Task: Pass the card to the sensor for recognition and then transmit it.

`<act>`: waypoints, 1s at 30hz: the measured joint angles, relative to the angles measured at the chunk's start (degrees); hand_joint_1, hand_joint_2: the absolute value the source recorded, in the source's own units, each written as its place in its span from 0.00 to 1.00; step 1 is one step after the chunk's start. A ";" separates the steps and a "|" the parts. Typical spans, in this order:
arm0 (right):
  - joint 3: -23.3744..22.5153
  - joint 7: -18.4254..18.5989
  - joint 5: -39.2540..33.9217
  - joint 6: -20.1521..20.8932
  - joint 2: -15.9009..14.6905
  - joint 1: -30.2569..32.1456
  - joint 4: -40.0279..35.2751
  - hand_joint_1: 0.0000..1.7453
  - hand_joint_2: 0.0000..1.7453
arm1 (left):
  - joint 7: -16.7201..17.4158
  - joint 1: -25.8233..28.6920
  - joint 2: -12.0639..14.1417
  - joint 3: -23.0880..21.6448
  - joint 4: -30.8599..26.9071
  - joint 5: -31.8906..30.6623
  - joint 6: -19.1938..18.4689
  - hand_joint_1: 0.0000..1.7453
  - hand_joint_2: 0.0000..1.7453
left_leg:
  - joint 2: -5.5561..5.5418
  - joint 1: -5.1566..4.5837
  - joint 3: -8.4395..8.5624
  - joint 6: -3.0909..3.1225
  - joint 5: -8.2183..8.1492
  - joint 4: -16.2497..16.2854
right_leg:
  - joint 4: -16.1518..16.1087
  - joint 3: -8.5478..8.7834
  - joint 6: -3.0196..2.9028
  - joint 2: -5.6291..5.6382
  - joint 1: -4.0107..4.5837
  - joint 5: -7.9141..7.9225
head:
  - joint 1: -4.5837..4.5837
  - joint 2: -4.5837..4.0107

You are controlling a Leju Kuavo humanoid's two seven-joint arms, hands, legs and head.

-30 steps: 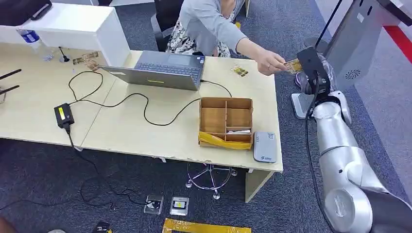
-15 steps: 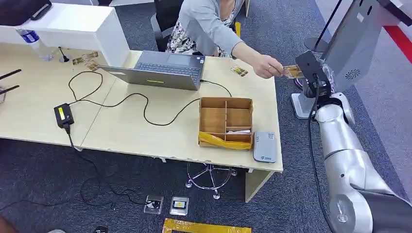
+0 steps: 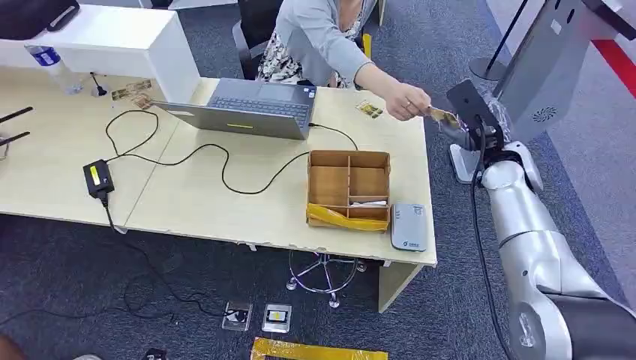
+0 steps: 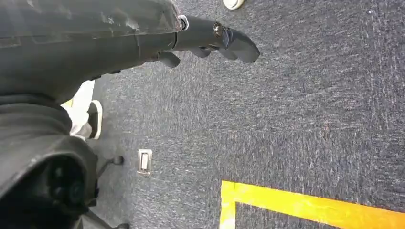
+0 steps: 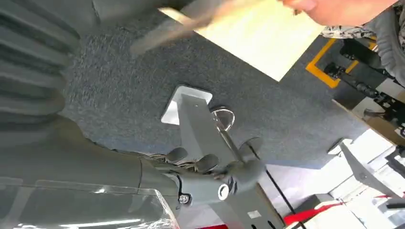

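One card [image 3: 441,115] is in play, pinched in a person's hand [image 3: 406,103] beyond the far right corner of the surface [image 3: 225,202], right at my right hand [image 3: 466,118]. My right fingers [image 5: 210,162] hang loosely curled and apart with nothing in them; the card shows as a blur just beside them. One grey card reader [image 3: 409,226] lies at the near right corner, touching one wooden organiser box [image 3: 349,189]. My left hand [image 4: 210,40] hangs over the carpet, fingers apart, empty. One laptop [image 3: 251,109] sits farther back.
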 joint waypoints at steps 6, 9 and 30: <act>2.16 -0.02 0.81 0.79 -0.07 0.00 0.00 0.00 1.00 | 0.37 0.00 -0.02 0.00 0.00 -0.04 0.02 0.00 0.00 | 0.00 0.00 0.00 0.00 0.00 0.00 | 0.00 0.00 0.00 0.00 0.00 0.00 | 0.00 0.00; 2.95 -0.11 0.72 0.74 -0.07 0.00 0.00 0.00 1.00 | 0.50 0.00 -0.07 0.00 0.00 -0.18 0.18 0.00 0.00 | 0.00 0.00 -0.01 0.00 0.00 0.00 | 0.00 0.00 0.00 -0.02 0.00 0.00 | 0.02 0.00; 7.52 -0.42 -1.44 1.68 1.36 -0.26 -2.03 0.00 1.00 | 0.09 -0.04 -0.07 0.00 0.00 -0.37 0.74 0.00 0.00 | 0.00 0.00 -0.02 0.00 0.00 0.00 | 0.01 0.01 0.00 -0.01 0.00 0.00 | 0.00 0.00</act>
